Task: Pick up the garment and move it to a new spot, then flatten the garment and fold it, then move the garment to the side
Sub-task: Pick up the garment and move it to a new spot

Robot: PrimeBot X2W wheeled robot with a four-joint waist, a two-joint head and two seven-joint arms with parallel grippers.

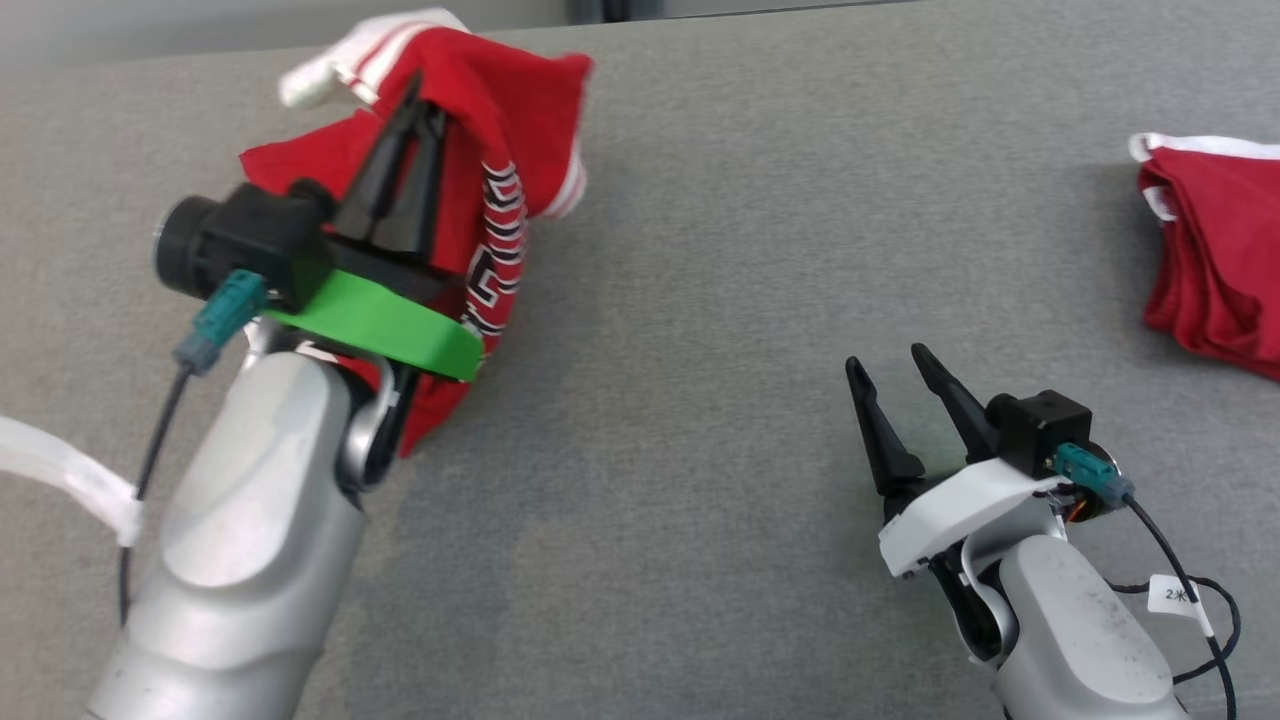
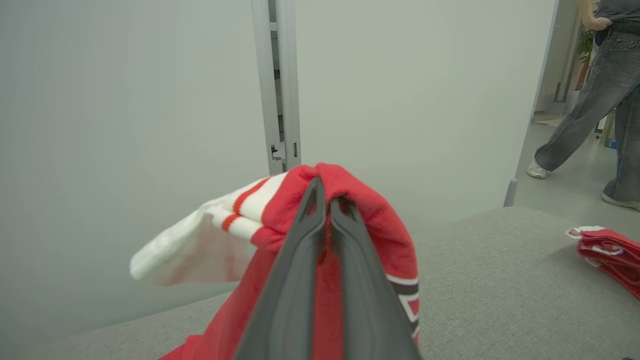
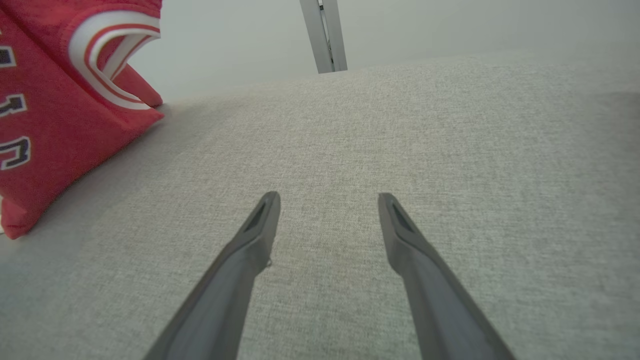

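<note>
Left gripper (image 1: 425,100) is clamped on the red garment (image 1: 510,100), drawn up in a bunch at the grey table's (image 1: 700,400) far left, while the right gripper (image 1: 885,357) sits splayed and empty; this looks like the spreading step, with letting it go next.

Red garment (image 1: 505,100) with white stripes, grey surface (image 1: 700,350)

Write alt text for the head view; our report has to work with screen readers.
The left gripper, shut, holds a bunched red and white jersey at the upper left of a grey fabric surface. The right gripper sits open and empty at the lower right, and a second red garment lies at the right edge.
</note>
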